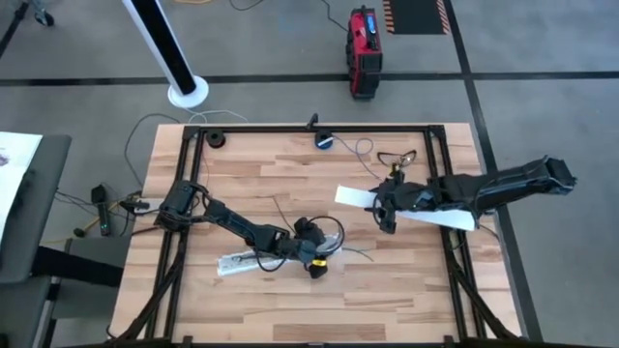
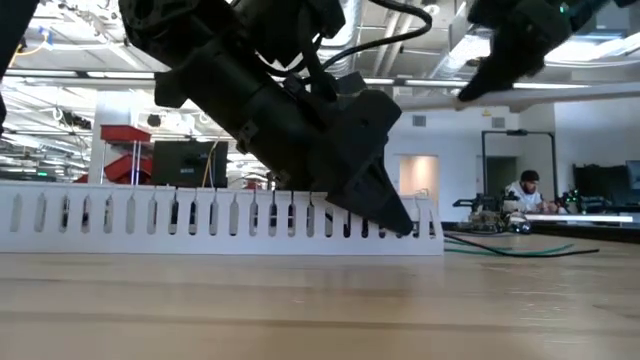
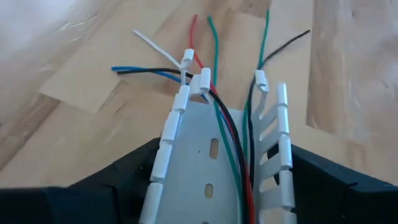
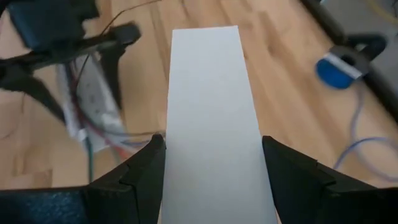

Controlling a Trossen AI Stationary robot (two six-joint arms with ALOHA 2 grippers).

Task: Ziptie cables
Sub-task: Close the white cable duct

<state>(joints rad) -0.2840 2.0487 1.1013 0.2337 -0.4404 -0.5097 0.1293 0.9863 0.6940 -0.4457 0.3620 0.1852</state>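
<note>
Partly done, judging by the scene: cables [image 3: 231, 134] lying inside the white slotted channel [image 3: 205, 168] at table centre, near side. Left gripper [image 3: 214, 186] straddling that channel, fingers spread wide. Right gripper [image 4: 211, 168] hovering farther right, pinching a flat white cover strip [image 4: 211, 112]. Still remaining: closing and tying.

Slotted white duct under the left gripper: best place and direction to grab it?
Pinch the slotted white duct across its two fingered side walls, coming from above, as the left gripper straddles it. It lies flat and open-topped, cables inside, so end-on grips would snag them.
</note>
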